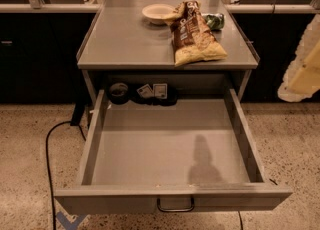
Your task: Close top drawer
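Note:
The top drawer (pixel 172 196) is a wide, shallow grey metal drawer, pulled far out of its cabinet toward me. Its plain flat front is at the bottom of the view, with a small dark wire loop handle (pixel 175 206) at its centre. The drawer floor (pixel 170 144) is bare except for things at the back. My gripper (pixel 301 68) shows as a pale, blurred shape at the right edge, up at the height of the cabinet top and well to the right of the drawer, touching nothing.
A white bowl (pixel 157 13), a brown chip bag (pixel 194 35) and a green can (pixel 215 21) lie on the cabinet top (pixel 125 39). A black tape roll (pixel 118 92) and small packets (pixel 154 92) lie at the drawer's back. A black cable (pixel 49 149) runs over the floor at left.

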`<state>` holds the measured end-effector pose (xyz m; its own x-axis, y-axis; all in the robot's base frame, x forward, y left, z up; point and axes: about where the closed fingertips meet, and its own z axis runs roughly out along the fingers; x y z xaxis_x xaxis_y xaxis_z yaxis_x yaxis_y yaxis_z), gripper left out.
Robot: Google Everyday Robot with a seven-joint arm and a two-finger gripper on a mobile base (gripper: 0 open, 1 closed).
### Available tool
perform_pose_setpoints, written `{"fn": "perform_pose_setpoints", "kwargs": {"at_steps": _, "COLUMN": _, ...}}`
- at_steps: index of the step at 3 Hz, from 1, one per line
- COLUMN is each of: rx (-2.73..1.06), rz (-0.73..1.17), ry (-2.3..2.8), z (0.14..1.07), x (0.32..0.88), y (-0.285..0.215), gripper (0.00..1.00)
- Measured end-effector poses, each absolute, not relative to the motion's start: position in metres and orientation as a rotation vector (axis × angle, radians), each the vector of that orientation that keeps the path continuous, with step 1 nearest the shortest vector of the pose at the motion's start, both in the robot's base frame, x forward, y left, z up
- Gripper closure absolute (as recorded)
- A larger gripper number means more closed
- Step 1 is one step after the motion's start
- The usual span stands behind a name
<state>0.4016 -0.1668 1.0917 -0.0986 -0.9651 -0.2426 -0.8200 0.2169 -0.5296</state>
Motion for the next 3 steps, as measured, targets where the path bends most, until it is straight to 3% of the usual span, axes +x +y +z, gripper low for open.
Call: {"fn": "perform_pose_setpoints", "kwargs": {"at_steps": 3, "rx": -1.644, "rz": -0.352, "ry": 1.959, "z": 1.0917, "x": 0.4016, "y": -0.1668, "gripper": 0.00}}
